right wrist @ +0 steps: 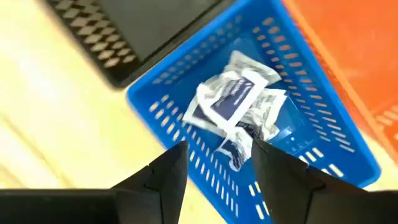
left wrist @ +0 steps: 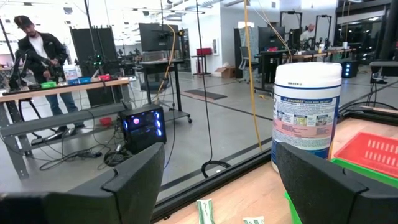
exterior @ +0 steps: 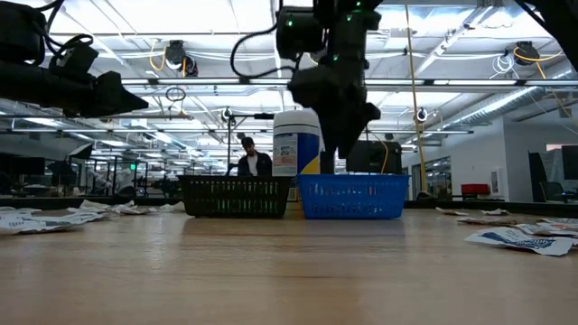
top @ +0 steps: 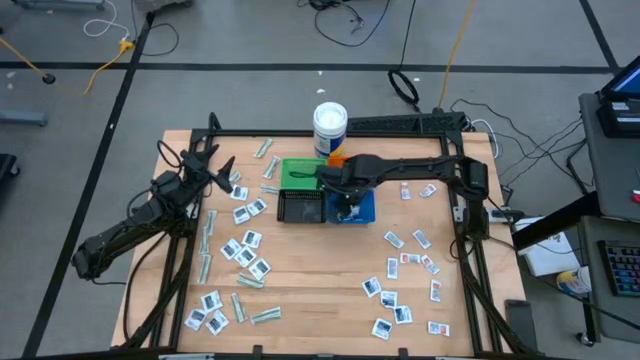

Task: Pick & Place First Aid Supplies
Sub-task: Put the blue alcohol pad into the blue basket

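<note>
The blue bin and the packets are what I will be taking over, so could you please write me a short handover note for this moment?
Right gripper open, over the blue bin.
Left gripper open, parked over the table's left side.
Done: a few white sachets lie in the blue bin.
Left: many packets scattered left, more right.

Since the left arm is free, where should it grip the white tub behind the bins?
Around the white tub's round side wall, coming in level. It stands upright with the orange bin close beside it, so approach from the tub's open table side. Its width may be a stretch.
</note>
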Controlling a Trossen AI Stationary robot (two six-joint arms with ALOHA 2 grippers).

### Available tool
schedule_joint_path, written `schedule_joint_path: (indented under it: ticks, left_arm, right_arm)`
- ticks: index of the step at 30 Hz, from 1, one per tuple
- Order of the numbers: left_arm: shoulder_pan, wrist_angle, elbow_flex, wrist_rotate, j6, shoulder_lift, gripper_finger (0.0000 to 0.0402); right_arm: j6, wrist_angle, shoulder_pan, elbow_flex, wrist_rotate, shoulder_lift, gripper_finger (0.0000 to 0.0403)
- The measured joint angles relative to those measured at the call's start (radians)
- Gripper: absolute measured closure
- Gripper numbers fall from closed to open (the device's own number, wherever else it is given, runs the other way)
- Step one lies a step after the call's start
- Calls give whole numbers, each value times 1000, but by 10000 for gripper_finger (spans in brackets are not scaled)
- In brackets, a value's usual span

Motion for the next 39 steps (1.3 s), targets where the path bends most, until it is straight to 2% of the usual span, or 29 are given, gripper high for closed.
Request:
schedule_joint_path:
  ticks: [7, 11, 16, 27, 39]
  left_arm:
    - [0, 0, 0, 0, 0, 0, 94]
    - [0, 0, 0, 0, 0, 0, 94]
    - [0, 0, 0, 0, 0, 0, 94]
    - [0, 0, 0, 0, 0, 0, 94]
    - [0, 0, 0, 0, 0, 0, 94]
  right_arm:
    - [-286, -38, 48, -1, 3, -31, 232]
    - [-303, -41, 90, -15, 3, -53, 234]
    - [-187, -11, 183, -104, 3, -99, 238]
    - [43, 11, 504, -292, 2, -200, 238]
    - [441, 33, 812, -333, 2, -209, 238]
